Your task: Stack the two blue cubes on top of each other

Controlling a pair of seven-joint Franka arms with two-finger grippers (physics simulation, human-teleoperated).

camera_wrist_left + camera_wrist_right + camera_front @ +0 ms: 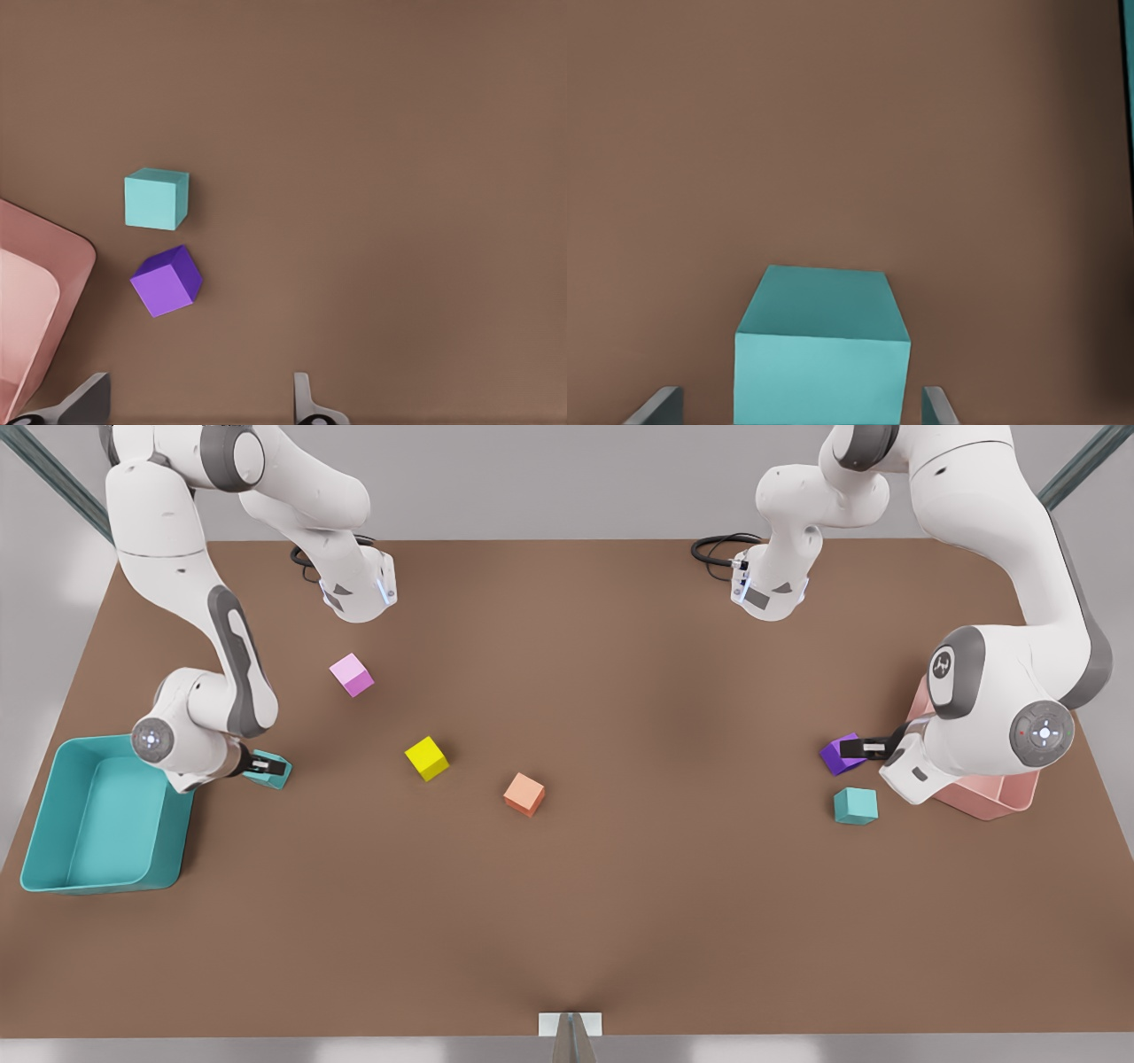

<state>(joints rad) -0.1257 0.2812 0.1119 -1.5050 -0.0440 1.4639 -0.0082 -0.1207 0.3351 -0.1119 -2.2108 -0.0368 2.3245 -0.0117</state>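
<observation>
Brown tabletop (620,912) carries scattered cubes. The right gripper (266,764) sits low beside the teal bin (53,868) at the front view's left, its fingers (660,405) spread wide on either side of one blue cube (822,376), not touching it. The left gripper (873,747) hovers at the front view's right above the purple cube (166,282), fingers parted and empty. The second blue cube (156,199) lies just beside the purple one, near the pink bin (35,301).
</observation>
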